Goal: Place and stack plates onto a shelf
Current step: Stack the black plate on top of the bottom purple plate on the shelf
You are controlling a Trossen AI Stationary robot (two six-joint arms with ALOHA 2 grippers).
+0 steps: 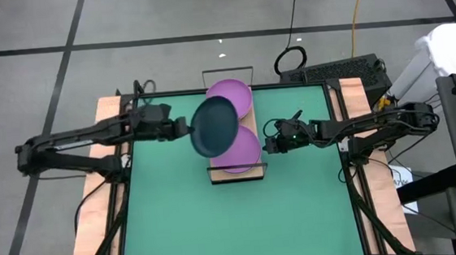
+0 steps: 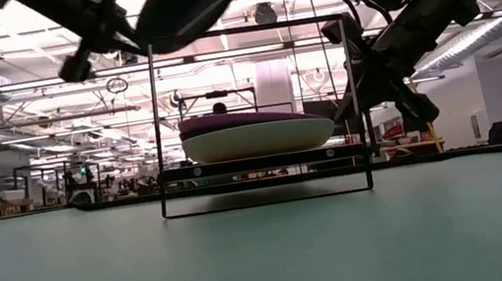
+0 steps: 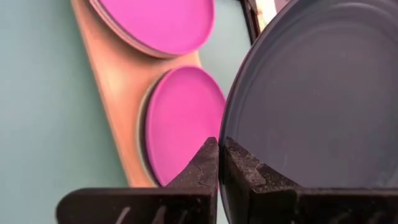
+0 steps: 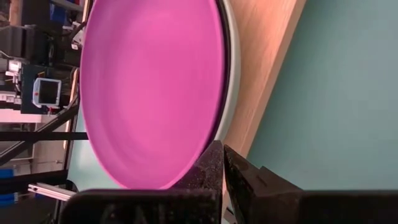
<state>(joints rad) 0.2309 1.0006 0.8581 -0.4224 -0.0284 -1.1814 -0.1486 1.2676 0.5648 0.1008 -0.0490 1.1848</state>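
Left claw (image 1: 186, 127) clamped on round dark grey plate (image 1: 214, 126), right claw (image 1: 268, 143) clenched empty, glossy purple plates (image 1: 231, 99) on wooden shelf (image 1: 236, 172).

We see the right end effector (image 4: 222, 163) pinched closed, just beside a purple plate (image 4: 152, 87) stacked on the wooden shelf (image 4: 268, 68).

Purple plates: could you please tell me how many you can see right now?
2: one round purple plate at the shelf's far end, another at its near end, each topping a stack. Others may be hidden underneath.

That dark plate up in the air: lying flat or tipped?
Tipped. The dark grey plate hangs slanted in the left tool, above the shelf.
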